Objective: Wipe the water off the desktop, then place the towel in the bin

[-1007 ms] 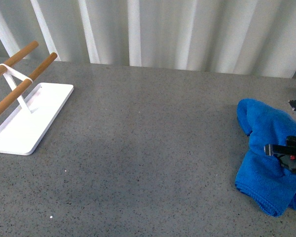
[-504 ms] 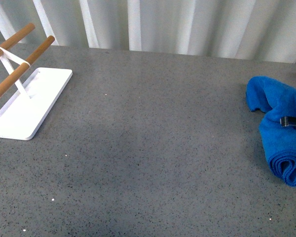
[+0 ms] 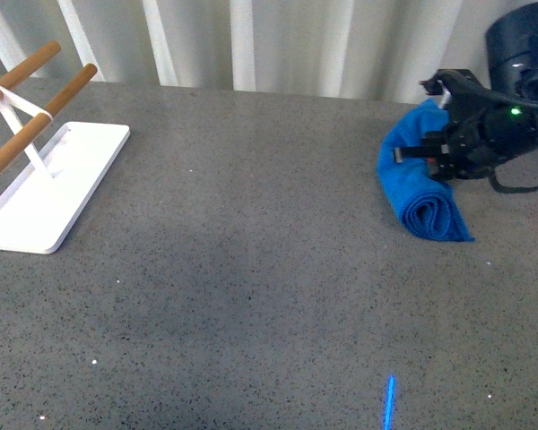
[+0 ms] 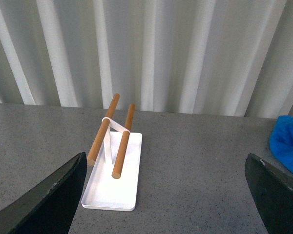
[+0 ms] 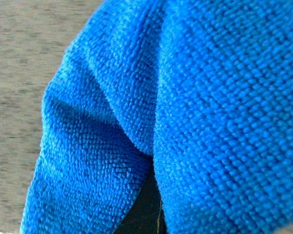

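Observation:
The blue towel (image 3: 421, 184) hangs folded and bunched at the right of the front view, with my right gripper (image 3: 448, 148) shut on it above the speckled dark grey desktop (image 3: 251, 269). In the right wrist view the towel (image 5: 185, 107) fills the picture and hides the jaws. The right arm's dark housing (image 3: 520, 40) shows at the top right corner. My left gripper (image 4: 171, 195) stands open over the desktop (image 4: 195, 170), holding nothing; the towel's edge (image 4: 285, 148) shows at the side of that view. No water is discernible on the desktop.
A white tray base (image 3: 45, 202) with a rack of two wooden rods (image 3: 27, 112) stands at the far left, also in the left wrist view as the tray (image 4: 112, 185). White curtains (image 3: 278, 45) hang behind the desktop's far edge.
The right gripper has carried the towel from the right edge near the front up and back toward the far right. More of the right arm has come into view.

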Controlling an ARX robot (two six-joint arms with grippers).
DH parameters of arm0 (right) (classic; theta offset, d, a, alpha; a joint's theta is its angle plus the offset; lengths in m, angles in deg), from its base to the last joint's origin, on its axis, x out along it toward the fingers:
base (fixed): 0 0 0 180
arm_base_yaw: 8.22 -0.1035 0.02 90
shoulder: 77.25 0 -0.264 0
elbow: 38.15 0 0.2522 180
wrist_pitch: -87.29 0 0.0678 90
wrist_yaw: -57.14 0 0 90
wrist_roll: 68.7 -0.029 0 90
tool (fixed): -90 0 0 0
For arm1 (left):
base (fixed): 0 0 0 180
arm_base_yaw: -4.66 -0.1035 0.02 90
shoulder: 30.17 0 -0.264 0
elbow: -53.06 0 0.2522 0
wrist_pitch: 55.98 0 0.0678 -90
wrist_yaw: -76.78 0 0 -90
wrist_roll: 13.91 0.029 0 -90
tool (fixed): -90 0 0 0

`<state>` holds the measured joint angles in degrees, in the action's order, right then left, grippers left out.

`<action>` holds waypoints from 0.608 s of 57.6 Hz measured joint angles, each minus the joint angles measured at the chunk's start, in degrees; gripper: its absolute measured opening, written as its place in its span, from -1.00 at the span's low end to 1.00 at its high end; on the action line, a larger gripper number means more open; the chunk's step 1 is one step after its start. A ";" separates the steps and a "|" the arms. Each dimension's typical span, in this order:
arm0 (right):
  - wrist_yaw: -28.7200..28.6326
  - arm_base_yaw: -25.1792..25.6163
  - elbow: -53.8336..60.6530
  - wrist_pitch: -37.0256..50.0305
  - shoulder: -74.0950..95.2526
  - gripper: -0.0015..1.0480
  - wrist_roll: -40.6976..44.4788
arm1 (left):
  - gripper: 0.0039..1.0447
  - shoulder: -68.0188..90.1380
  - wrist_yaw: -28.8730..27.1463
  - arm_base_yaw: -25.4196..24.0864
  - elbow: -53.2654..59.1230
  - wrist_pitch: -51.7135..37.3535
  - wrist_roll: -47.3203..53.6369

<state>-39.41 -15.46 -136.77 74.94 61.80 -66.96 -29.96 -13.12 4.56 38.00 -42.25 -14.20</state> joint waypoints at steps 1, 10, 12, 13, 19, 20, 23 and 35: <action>-0.15 -0.39 -0.28 -0.22 0.11 -0.93 0.00 | 0.88 0.00 0.00 0.00 0.02 0.00 0.02; -3.58 -5.81 -0.39 -0.02 0.35 -0.93 -0.74 | 0.88 0.00 -0.02 0.00 0.00 0.00 0.02; -3.76 -6.58 0.22 0.28 0.07 -0.93 -0.74 | 0.88 0.00 -0.02 0.00 0.00 0.00 0.02; -3.96 -7.30 0.96 0.48 -0.31 -0.93 -0.72 | 0.88 0.00 -0.02 0.00 0.00 0.00 0.00; -5.99 -10.27 6.36 -0.59 -3.85 -0.93 1.44 | 0.88 0.00 -0.02 0.00 0.00 0.00 0.02; -6.16 -10.56 7.19 -0.61 -4.37 -0.93 1.84 | 0.88 0.00 -0.02 0.00 0.02 0.00 0.02; -6.49 -11.93 11.52 -0.42 -7.04 -0.93 3.96 | 0.88 0.02 -0.02 0.00 0.02 0.00 0.02; -8.00 -12.85 28.35 2.75 -17.09 -0.93 12.31 | 0.88 0.00 -0.02 0.00 0.02 0.00 0.02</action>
<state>-47.41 -28.31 -108.42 77.69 44.71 -54.65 -29.96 -13.14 4.56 38.02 -42.25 -14.18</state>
